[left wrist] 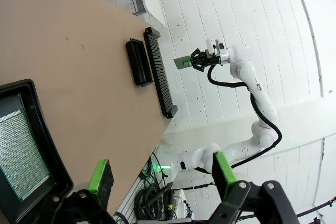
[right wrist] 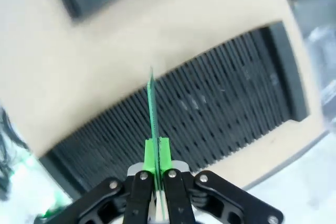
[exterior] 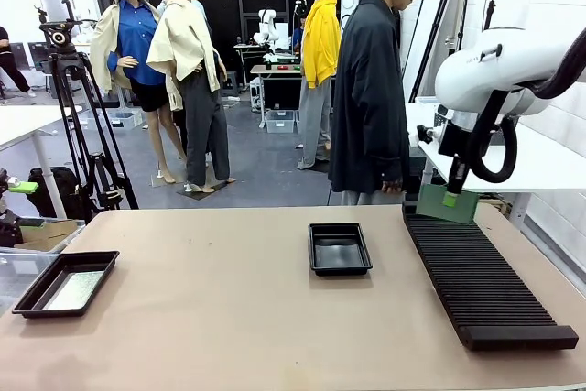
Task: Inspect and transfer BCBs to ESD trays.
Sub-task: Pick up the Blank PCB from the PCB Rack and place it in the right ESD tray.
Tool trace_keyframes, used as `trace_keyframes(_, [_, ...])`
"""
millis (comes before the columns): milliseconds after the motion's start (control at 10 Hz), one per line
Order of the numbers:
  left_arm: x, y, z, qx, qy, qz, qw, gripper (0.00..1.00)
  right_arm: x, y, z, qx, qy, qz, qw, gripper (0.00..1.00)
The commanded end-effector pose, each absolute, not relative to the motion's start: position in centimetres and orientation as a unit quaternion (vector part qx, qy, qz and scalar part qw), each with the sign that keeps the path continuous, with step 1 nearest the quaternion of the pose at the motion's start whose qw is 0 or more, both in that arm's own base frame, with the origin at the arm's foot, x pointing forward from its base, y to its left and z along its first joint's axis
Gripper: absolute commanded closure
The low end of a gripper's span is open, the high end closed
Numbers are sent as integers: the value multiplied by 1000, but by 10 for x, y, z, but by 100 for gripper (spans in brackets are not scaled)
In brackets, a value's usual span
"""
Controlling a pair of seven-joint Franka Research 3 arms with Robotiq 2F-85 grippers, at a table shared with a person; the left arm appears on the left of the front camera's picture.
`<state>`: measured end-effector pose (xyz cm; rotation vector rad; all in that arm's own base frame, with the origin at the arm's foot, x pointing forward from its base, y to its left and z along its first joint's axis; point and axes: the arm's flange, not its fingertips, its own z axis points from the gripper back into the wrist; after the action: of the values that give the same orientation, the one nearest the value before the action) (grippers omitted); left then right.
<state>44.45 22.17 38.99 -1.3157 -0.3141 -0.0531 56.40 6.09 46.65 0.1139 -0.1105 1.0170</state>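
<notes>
Right gripper (exterior: 450, 193): hangs over the far end of the rack (exterior: 481, 281), at the right side of the counter (exterior: 229, 318).
Right jaws: pressed together on 1 BCB (exterior: 434, 204), gripping it by its upper edge. In the right wrist view the green pads of the right gripper (right wrist: 157, 150) lie flat against both faces of the board (right wrist: 151, 103).
Held BCB: green, hanging down from the pads. It is seen edge-on over the ribbed slots of the rack (right wrist: 210, 114). In the left wrist view the board (left wrist: 182, 62) is lifted apart from the rack (left wrist: 160, 74).
Left gripper (left wrist: 161, 174): above the near left part of the counter, beside the left tray (left wrist: 47, 140).
Left jaws: spread wide, the 2 green-tipped fingers (left wrist: 100, 178) well apart, with nothing between them and nothing touched.
Left tray (exterior: 37, 295): at the counter's near left edge. 1 BCB (exterior: 75, 288) lies flat on its floor, showing a greyish sheen. The same board (left wrist: 18, 150) shows in the left wrist view.
Centre tray (exterior: 313, 249): near the middle of the counter, just left of the rack and apart from it, its glossy black floor showing. It also shows in the left wrist view (left wrist: 139, 62).
Person (exterior: 371, 98): stands at the far side of the counter, behind the centre tray and the rack.
</notes>
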Motion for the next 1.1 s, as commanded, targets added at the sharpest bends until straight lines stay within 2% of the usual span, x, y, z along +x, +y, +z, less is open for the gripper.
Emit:
trace_keyframes(0, [443,223,392,-603,-143,-27,785,0,553,80,467,71,-79,370,923,100])
trace_keyframes(300, [443,223,392,-603,-143,-27,785,0,550,98,473,87,-48,230,968,100])
trace_keyframes(500, [443,223,392,-603,-143,-27,785,0,554,118,484,116,-45,153,980,100])
trace_keyframes(700, [443,223,392,-603,-143,-27,785,0,554,133,483,154,-42,51,986,100])
trace_keyframes(1000, [443,223,392,-603,-143,-27,785,0,555,146,478,223,-28,-46,973,100])
